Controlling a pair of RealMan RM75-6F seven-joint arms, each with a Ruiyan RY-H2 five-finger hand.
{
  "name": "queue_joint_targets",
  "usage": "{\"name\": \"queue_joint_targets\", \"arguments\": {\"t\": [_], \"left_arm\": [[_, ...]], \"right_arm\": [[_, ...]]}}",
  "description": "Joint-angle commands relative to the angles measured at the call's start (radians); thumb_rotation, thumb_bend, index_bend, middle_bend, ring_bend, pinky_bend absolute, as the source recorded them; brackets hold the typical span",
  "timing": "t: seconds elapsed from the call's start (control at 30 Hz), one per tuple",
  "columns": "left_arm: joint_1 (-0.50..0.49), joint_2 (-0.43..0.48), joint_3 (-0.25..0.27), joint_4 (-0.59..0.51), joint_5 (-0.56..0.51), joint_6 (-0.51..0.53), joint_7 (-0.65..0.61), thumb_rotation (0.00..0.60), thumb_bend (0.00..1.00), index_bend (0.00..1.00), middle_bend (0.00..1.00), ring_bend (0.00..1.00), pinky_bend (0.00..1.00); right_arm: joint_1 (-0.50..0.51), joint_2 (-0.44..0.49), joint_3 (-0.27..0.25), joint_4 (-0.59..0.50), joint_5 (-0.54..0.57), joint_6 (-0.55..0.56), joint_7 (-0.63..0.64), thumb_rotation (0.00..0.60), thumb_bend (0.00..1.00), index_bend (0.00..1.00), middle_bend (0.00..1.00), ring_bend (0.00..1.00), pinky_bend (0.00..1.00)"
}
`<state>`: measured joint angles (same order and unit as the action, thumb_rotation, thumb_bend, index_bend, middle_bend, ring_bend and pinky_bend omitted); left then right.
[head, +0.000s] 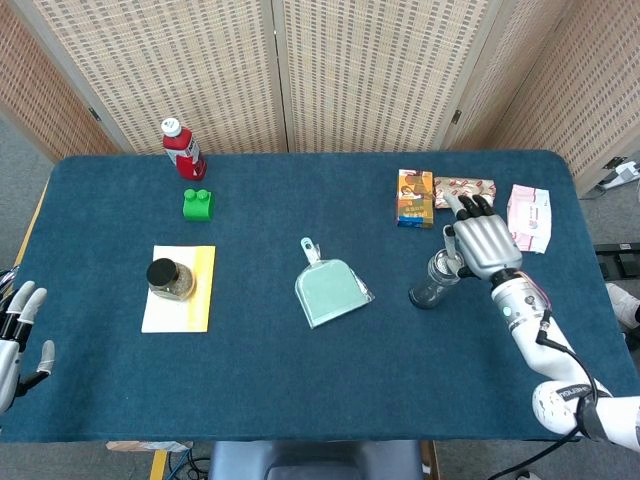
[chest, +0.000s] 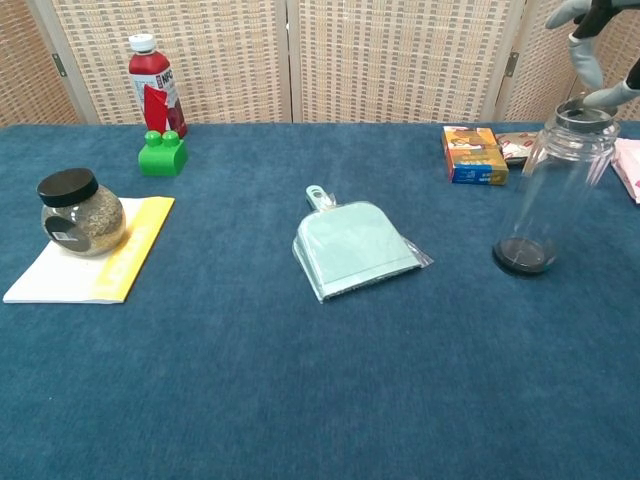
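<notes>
Right of centre in the head view, the right hand (head: 481, 246) rests at the mouth of the clear jar (head: 432, 281), its fingers (chest: 583, 62) holding a small round metal piece at the rim. Meanwhile the jar stands upright on the blue counter (head: 300, 380), below the small orange box (head: 414, 198) and right of the pale green dustpan (head: 333, 291). At the lower left edge the left hand (head: 14, 335) hangs off the counter with fingers spread, holding nothing.

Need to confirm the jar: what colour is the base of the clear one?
Black, on the clear jar; chest view shows it best.

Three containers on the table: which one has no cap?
The clear empty jar under the right hand. The red bottle has a white cap, the seed jar a black lid.
</notes>
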<state>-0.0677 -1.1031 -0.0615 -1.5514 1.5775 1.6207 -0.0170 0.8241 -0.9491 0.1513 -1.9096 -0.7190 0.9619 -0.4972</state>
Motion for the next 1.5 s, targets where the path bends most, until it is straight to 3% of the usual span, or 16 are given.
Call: {"name": "queue_joint_targets", "arguments": {"t": [0.03,0.6,0.83,1.23,1.5], "left_arm": [[0.000,0.000,0.000,0.000,0.001,0.001,0.000,0.600,0.49,0.00,0.00,0.00,0.02],[0.005,0.006,-0.002,0.000,0.001,0.008,-0.011,0.600,0.49,0.00,0.00,0.00,0.02],[0.005,0.007,-0.005,-0.001,-0.005,0.006,-0.014,0.600,0.49,0.00,0.00,0.00,0.02],[0.006,0.009,-0.005,-0.001,-0.005,0.006,-0.017,0.600,0.49,0.00,0.00,0.00,0.02],[0.005,0.007,-0.008,0.003,-0.012,0.004,-0.015,0.600,0.49,0.00,0.00,0.00,0.02]], "right_arm": [[0.003,-0.005,-0.001,0.006,0.000,-0.004,0.002,0.600,0.33,0.66,0.02,0.00,0.00],[0.018,-0.019,-0.011,0.020,0.004,-0.019,0.002,0.600,0.33,0.65,0.01,0.00,0.00],[0.015,0.017,-0.025,0.002,0.007,-0.045,0.006,0.600,0.34,0.39,0.00,0.00,0.00],[0.007,0.049,-0.024,-0.035,-0.009,-0.029,0.025,0.600,0.34,0.29,0.00,0.00,0.00],[-0.089,0.185,-0.014,-0.145,-0.152,-0.015,0.169,0.600,0.33,0.29,0.00,0.00,0.00]]}}
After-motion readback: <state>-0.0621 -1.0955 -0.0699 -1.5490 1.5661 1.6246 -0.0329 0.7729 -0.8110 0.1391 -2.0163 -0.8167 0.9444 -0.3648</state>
